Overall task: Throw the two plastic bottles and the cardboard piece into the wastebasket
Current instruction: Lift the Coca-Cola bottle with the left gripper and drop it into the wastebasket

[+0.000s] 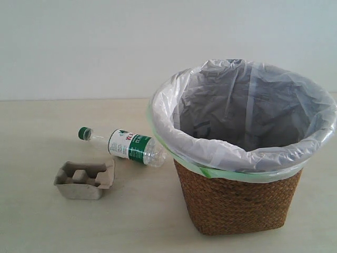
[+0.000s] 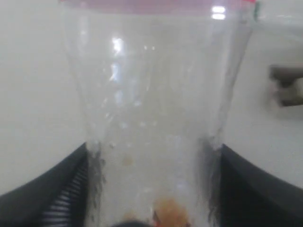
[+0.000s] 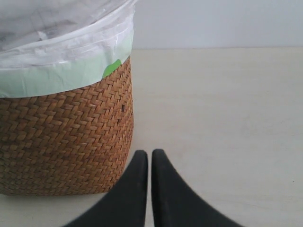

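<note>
The green-capped bottle (image 1: pixel 124 145) with its white-green label lies on its side on the table, left of the wastebasket (image 1: pixel 237 203). In front of it sits the cardboard piece (image 1: pixel 84 180), bumps up. Neither arm shows in the exterior view. In the left wrist view my left gripper (image 2: pixel 154 151) is shut on the larger clear bottle (image 2: pixel 151 94), whose red label (image 2: pixel 151 4) is at the far end; its cap is hidden. My right gripper (image 3: pixel 149 153) is shut and empty, low beside the wastebasket's woven wall (image 3: pixel 66 142).
The basket's white liner bag (image 1: pixel 242 105) with a green edge folds over the rim. Bare beige tabletop (image 3: pixel 222 109) stretches beside the basket in the right wrist view. A blurred grey object (image 2: pixel 286 90) lies on the table beyond the held bottle.
</note>
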`<state>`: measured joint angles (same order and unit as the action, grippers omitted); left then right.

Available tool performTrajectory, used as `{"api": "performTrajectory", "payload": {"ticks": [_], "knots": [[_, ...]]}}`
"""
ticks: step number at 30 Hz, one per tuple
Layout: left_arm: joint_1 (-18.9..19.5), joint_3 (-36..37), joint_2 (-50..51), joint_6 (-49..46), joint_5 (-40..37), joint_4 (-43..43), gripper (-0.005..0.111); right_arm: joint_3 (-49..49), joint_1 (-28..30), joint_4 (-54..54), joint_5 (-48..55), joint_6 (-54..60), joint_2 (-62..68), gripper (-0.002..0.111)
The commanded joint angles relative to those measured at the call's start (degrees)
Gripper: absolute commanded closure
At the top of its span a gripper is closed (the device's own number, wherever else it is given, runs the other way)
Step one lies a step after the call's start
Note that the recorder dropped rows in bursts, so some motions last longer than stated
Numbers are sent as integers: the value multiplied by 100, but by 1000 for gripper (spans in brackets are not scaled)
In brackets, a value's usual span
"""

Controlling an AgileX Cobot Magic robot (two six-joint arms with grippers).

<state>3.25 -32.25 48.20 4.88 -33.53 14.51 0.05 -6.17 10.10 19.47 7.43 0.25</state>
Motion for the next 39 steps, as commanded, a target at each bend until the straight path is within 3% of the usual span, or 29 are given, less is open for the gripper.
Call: {"api": "performTrajectory", "payload": {"ticks": [1,4,9,13,17,24,33,35,37,38,39], "knots": [[383,-5,9,1780,-984,2242,103,-5,30,-29,-30,23,-25,108],[454,-16,175,2125,-1432,2755,103,-5,30,-29,-30,23,-25,108],[454,-87,673,1904,-719,1973,103,-5,30,-29,-30,23,-25,108],[444,-276,1150,1359,-18,699,103,-5,30,-29,-30,23,-25,108],[163,-567,1768,117,330,-664,103,-5,30,-29,-30,23,-25,108],[67,-780,2400,325,329,-723,103,-5,30,-29,-30,23,-25,108],[67,-780,2429,325,519,-844,103,-5,30,-29,-30,23,-25,108],[41,-1007,2502,69,580,-1559,103,-5,30,-29,-30,23,-25,108],[-457,-1674,2724,-1725,450,-3963,103,-5,30,-29,-30,23,-25,108],[-1013,-2243,2954,-3833,210,-6543,101,-5,30,-29,-30,23,-25,108],[-1530,-2842,3233,-5209,-375,-8168,93,-5,30,-29,-30,23,-25,108]]}}
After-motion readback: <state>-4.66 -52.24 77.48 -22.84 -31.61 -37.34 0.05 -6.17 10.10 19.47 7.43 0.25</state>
